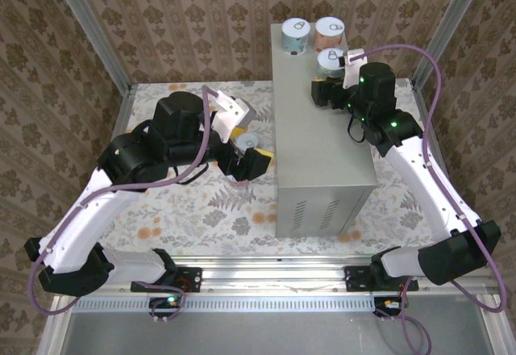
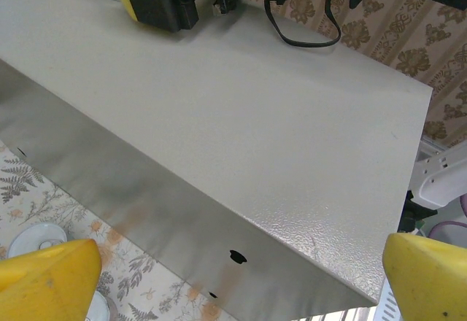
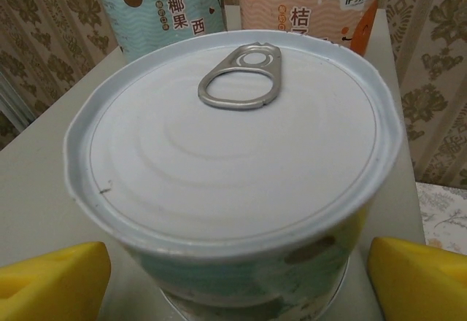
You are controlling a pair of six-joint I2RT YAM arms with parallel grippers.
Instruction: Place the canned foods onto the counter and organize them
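Three cans placed on bench. Right gripper: open, astride nearest can. Left gripper: open; floor can beside it pending.

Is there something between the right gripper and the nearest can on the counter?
Nothing visible. The can sits directly before the open right gripper, its yellow fingers on either side; a teal can and an orange can stand behind it.

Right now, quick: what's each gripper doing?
Left gripper: open, holding nothing.
Right gripper: open, jaws either side of a can, not gripping it.
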